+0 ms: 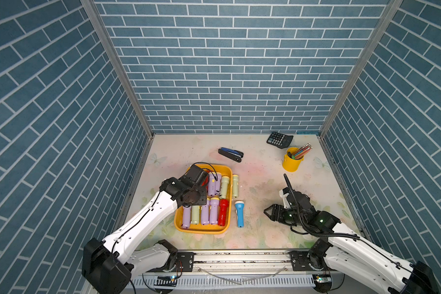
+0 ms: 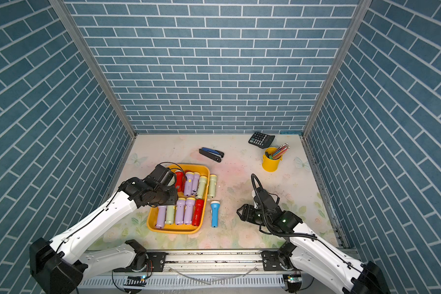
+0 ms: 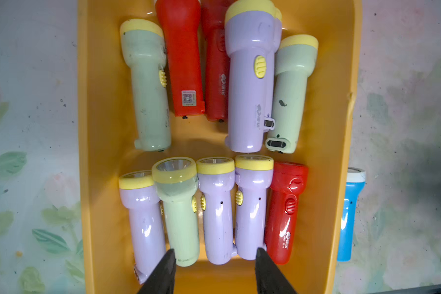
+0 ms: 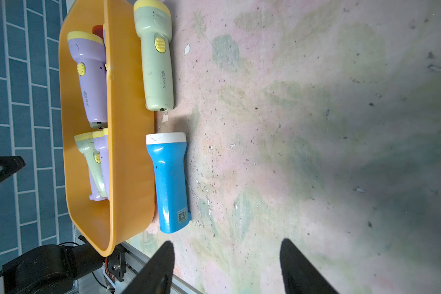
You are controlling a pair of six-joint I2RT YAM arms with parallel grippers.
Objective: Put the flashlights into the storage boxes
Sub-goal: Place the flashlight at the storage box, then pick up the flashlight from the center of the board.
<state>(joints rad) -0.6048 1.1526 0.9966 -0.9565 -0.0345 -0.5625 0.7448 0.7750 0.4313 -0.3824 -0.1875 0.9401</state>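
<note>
The yellow-orange storage box [image 1: 201,230] [image 3: 84,152] holds several flashlights in two rows: lilac [image 3: 215,211], pale green [image 3: 148,89] and red [image 3: 283,213]. Outside it, a blue flashlight [image 1: 239,213] [image 4: 169,183] and a pale green flashlight [image 1: 235,185] [image 4: 157,66] lie on the table against its right wall. My left gripper [image 3: 215,252] hovers open over the near row with nothing between its fingers; in both top views the wrist hides it. My right gripper [image 1: 267,211] [image 4: 227,241] stands open and empty, low over the table to the right of the blue flashlight.
A black and blue stapler [image 1: 231,153] lies behind the box. A calculator [image 1: 279,139] and a yellow pencil cup [image 1: 293,159] stand at the back right. Blue brick walls close in three sides, and a metal rail [image 1: 239,257] runs along the front.
</note>
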